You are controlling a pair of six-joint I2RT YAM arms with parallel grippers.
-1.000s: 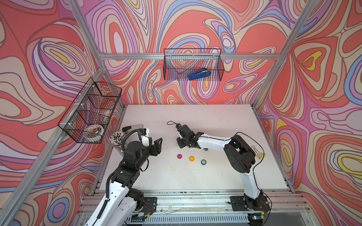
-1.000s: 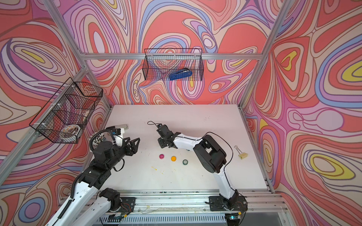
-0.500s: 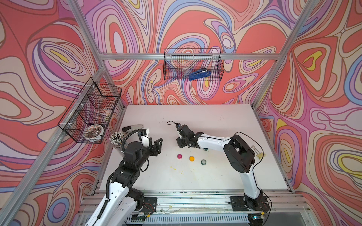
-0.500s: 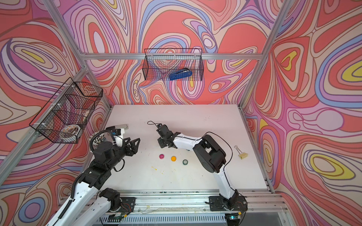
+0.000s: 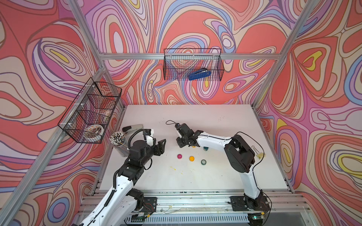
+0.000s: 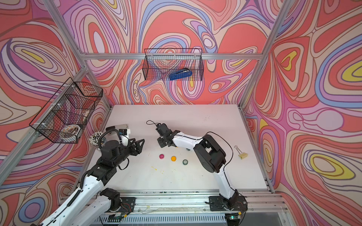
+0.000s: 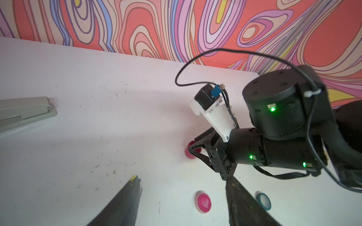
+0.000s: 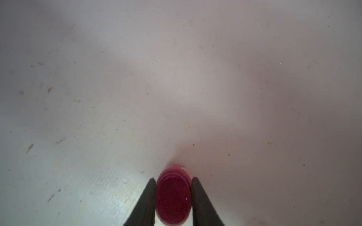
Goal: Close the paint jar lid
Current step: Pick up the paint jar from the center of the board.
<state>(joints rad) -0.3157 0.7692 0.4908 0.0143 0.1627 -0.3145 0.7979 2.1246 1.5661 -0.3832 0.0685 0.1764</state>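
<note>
Near the middle of the white surface (image 5: 195,121), a lidless magenta paint jar (image 8: 173,197) is stood upright. It is clamped between the right jaws, with one finger pressed against each side of it, as is seen in the right wrist view. From its base at the near right edge, the right arm (image 5: 215,140) is raised to a bent elbow. Its white forearm is stretched low and leftward over the surface, with the wrist tipped down so that the jaws are set at the jar. In the left wrist view the jar is half hidden behind those jaws.

The magenta lid (image 5: 179,156) is laid flat on the surface on the near side of the jar, apart from it. It is lined up in a row with an orange lid (image 5: 191,158) and a teal lid (image 5: 203,162).

The left arm (image 5: 141,152) is reached up from the near left corner, with its wrist held about level above the surface and pointed toward the right arm. The left jaws are held apart with nothing between them, short of the jar and the lids.
</note>
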